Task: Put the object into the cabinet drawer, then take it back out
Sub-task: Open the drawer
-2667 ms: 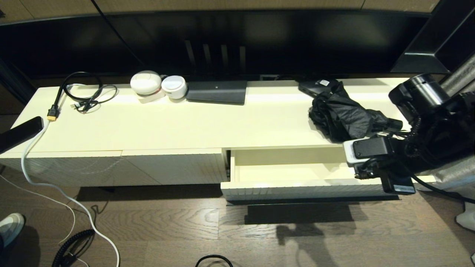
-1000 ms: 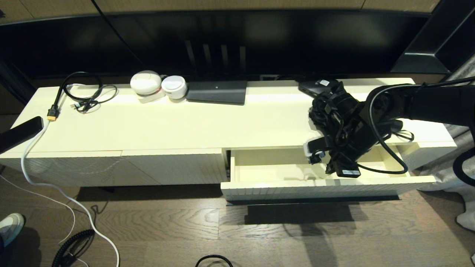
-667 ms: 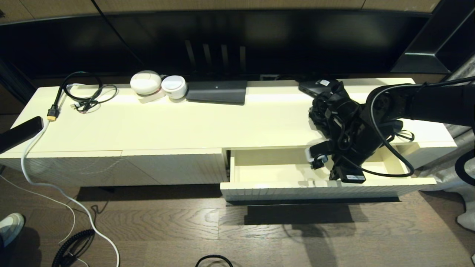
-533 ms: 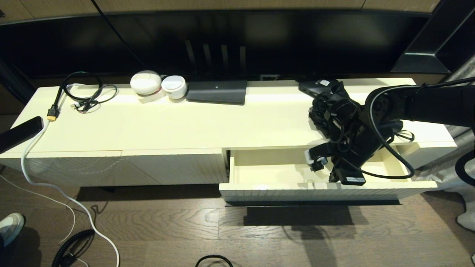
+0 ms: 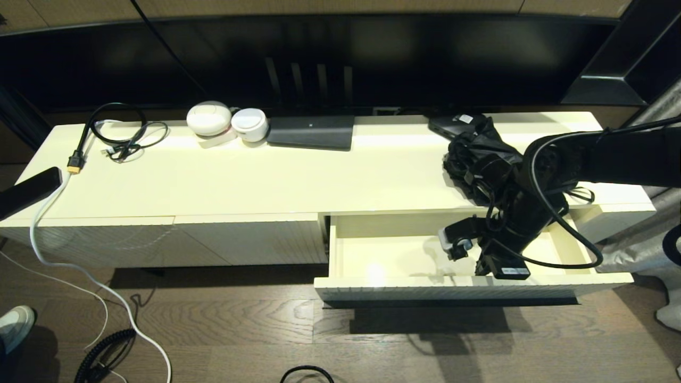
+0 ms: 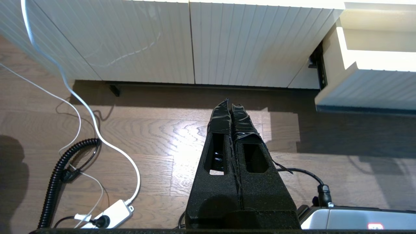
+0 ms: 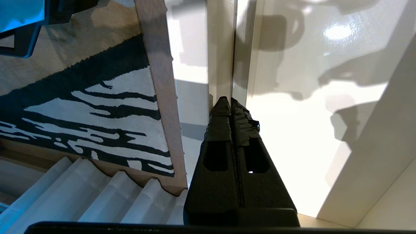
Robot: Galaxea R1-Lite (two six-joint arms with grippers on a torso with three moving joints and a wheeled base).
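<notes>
Right pincer (image 7: 230, 99) pressed together inside open drawer (image 5: 404, 254), umbrella (image 5: 481, 154) on cabinet top, no legible writing.

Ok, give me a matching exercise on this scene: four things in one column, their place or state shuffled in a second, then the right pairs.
Things:
1. umbrella
2. cabinet drawer
3. right gripper
4. left gripper

Place or state:
A. shut, over the wood floor in front of the cabinet
B. pulled open, nothing lying on the visible part of its floor
C. lying on the cabinet top, behind the right arm
D. shut, tips at the drawer's inner wall

Pairs: 1-C, 2-B, 3-D, 4-A
</notes>
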